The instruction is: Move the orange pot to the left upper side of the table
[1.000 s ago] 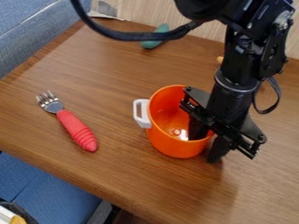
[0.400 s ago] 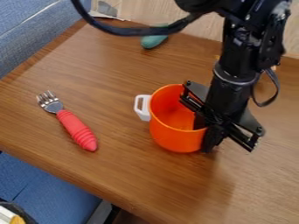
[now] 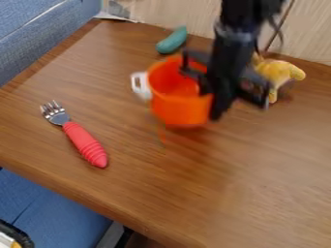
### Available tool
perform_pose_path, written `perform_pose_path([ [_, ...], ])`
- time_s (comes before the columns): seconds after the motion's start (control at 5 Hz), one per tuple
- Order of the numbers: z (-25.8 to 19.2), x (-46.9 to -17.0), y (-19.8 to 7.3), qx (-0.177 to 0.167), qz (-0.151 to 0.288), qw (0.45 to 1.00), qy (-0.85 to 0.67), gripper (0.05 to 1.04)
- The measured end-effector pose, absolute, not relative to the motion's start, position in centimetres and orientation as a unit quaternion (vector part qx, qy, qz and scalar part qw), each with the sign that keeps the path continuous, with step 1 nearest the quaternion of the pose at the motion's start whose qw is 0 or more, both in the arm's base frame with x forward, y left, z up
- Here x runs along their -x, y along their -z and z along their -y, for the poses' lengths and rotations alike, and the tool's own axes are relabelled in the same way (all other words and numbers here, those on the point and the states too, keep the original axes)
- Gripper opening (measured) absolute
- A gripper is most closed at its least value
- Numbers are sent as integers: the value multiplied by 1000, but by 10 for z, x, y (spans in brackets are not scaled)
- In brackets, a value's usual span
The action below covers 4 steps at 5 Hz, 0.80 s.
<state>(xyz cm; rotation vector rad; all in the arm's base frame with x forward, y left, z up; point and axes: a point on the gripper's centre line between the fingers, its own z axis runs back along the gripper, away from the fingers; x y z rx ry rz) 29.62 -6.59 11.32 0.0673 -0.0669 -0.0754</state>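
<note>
Orange pot (image 3: 173, 109) | claw (image 3: 211, 103): clamped on its side opposite white handle (image 3: 138, 84), one finger inside, probably for upright carrying | next: toward far-left corner of table (image 3: 259, 184)

My gripper (image 3: 212, 100) and the orange pot (image 3: 176, 110) have travelled together toward the table's far side, a little to the left in the view.
A second ago my outer finger (image 3: 219, 107) stands apart from the pot's wall; by the next picture I have closed on that wall, and now I carry the pot farther back, its white handle (image 3: 140, 86) above and left of where it was. My arm (image 3: 236, 43) has drawn back too, uncovering the yellow toy (image 3: 277, 71) at the right, and the green toy (image 3: 173, 41) at the back now shows whole, the pot just beside it in the view.
</note>
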Motion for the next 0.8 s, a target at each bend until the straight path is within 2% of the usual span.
perform_pose_path([
  [0.2, 38, -325, -124, -33, 54, 998, -30, 84],
  [0.4, 1, -346, -119, -33, 56, 992, -106, 84],
  [0.8, -54, -359, -78, -75, 7, 975, -210, 84],
])
